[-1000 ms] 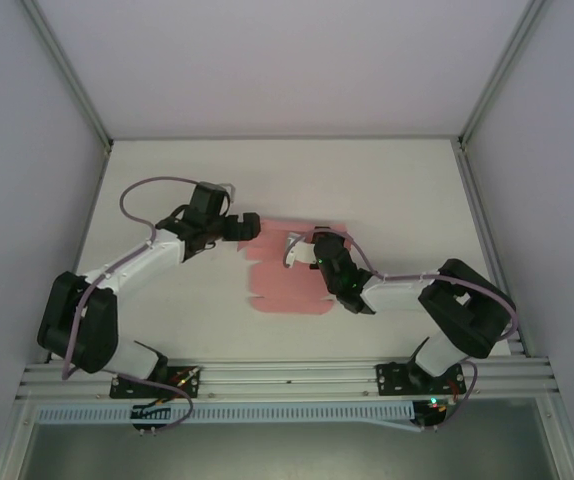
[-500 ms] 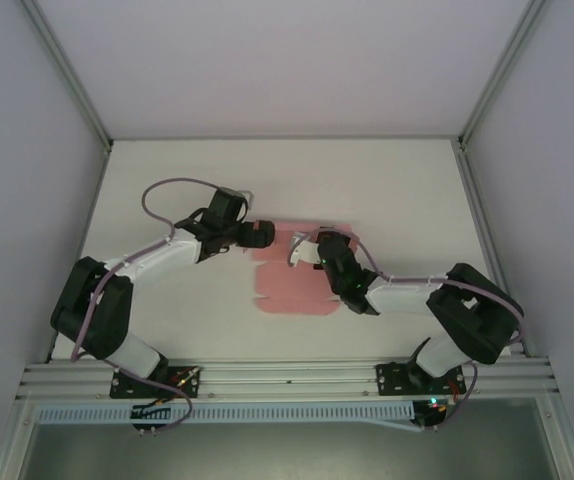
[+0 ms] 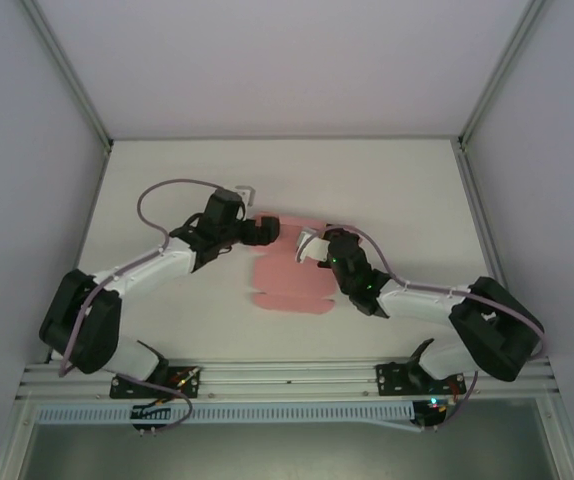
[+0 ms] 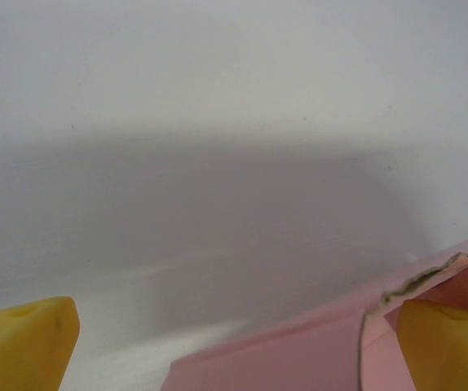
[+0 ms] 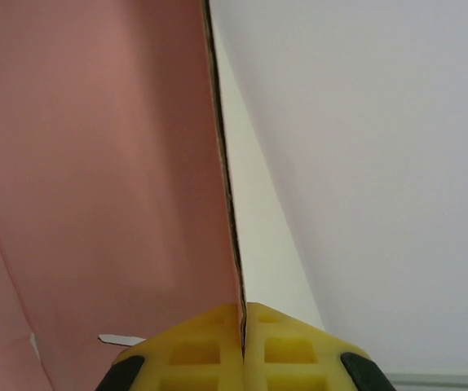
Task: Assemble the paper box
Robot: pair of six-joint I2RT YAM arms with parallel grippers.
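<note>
nothing legible: no text, label, brand, number or sign can be read on the box (image 3: 285, 285) or the table (image 3: 407, 190).
</note>
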